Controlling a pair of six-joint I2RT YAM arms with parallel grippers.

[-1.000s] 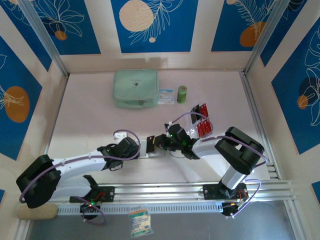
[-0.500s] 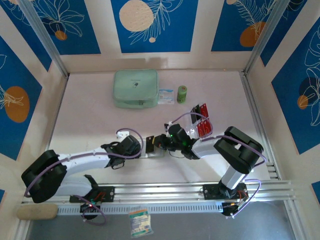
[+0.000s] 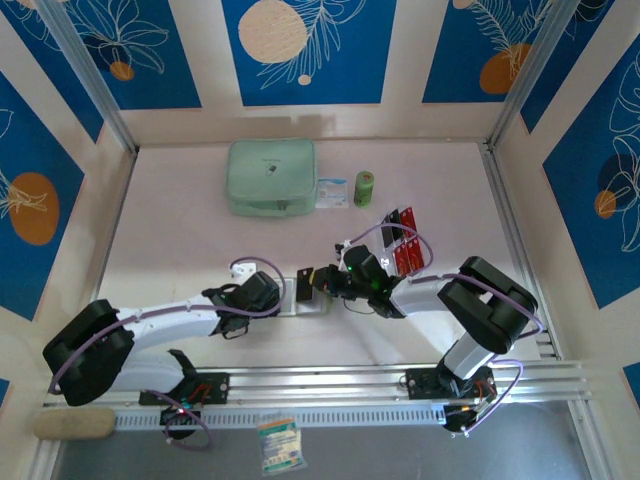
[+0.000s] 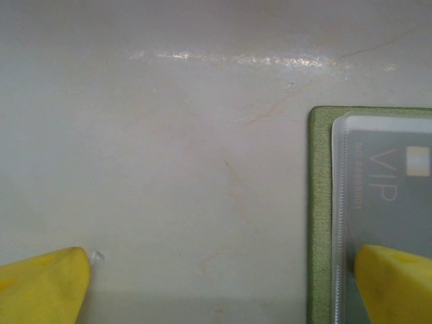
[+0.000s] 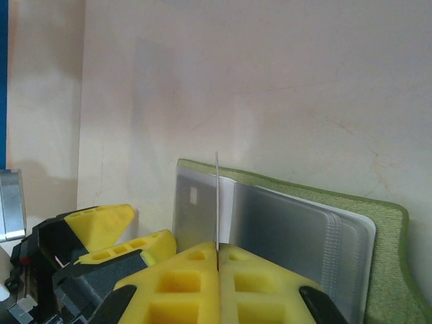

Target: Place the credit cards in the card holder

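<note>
pale marble table (image 3: 180, 240), blue-patterned walls. well behind the card holder (image 4: 318, 216) lie a mint pouch (image 3: 271, 177) and a green roll (image 3: 365, 188); red cards (image 3: 404, 254) stand right of it. the left wrist view shows a vip card (image 4: 391, 196) sleeved inside, with the left gripper (image 4: 223, 270) spread wide. the right gripper (image 5: 217, 253) is clamped on a credit card (image 5: 217, 196), edge-on over the sleeves.

card holder (image 4: 320, 202) is cut off at the right edge.
</note>
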